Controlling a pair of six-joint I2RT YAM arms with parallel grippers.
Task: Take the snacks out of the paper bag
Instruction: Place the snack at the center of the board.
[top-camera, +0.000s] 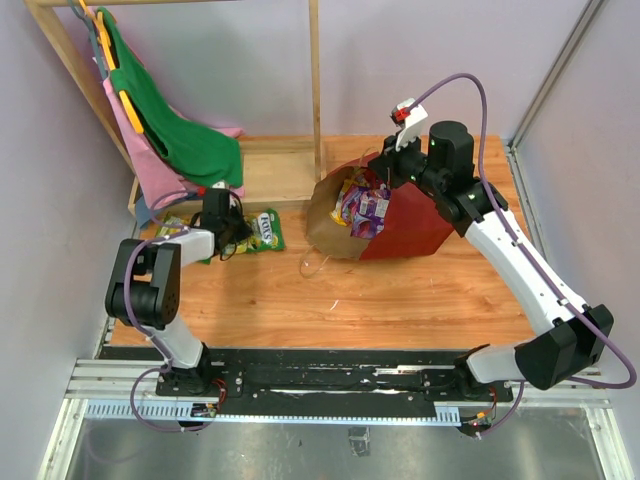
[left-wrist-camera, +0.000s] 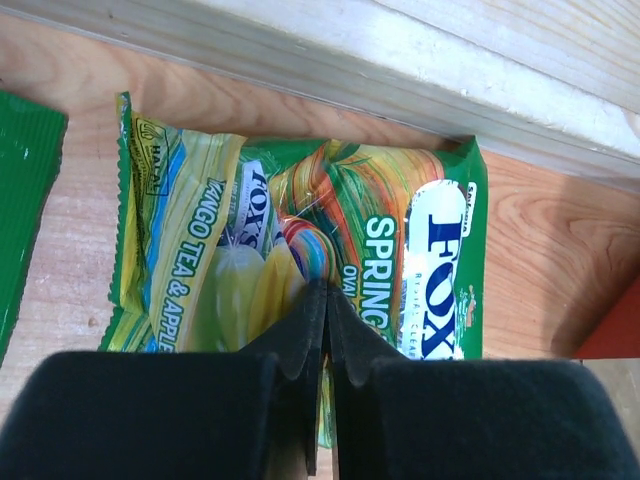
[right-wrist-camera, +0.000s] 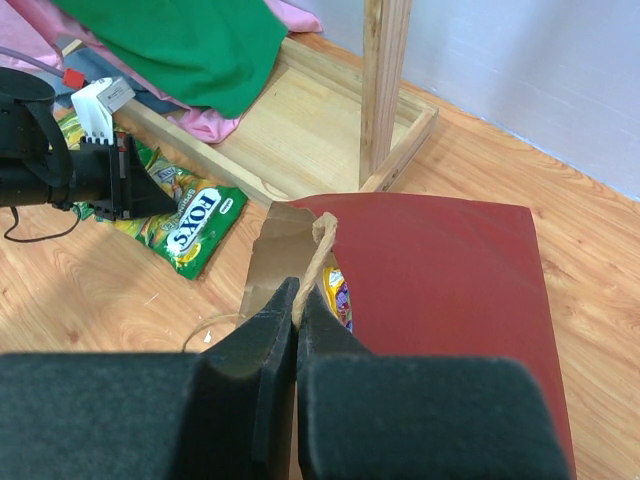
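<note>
The paper bag (top-camera: 415, 222), dark red with a brown mouth, lies on its side at mid table. Purple and yellow snacks (top-camera: 362, 205) show in its opening. My right gripper (right-wrist-camera: 299, 292) is shut on the bag's tan handle (right-wrist-camera: 322, 240) at the upper rim, and a yellow-purple packet (right-wrist-camera: 338, 292) peeks out just under it. At the left a green Fox's candy packet (left-wrist-camera: 300, 240) lies on the wood by the rack base. My left gripper (left-wrist-camera: 326, 290) is shut on this packet, its film pinched between the jaws. In the top view the left gripper (top-camera: 238, 240) sits at the packet's (top-camera: 266, 230) middle.
Another green packet (left-wrist-camera: 25, 200) lies just left of the held one. A wooden clothes rack (top-camera: 315, 80) with green (top-camera: 190, 135) and pink cloths (top-camera: 150, 165) stands at the back left, its base tray (top-camera: 275, 170) right behind the packets. Walls close in on both sides.
</note>
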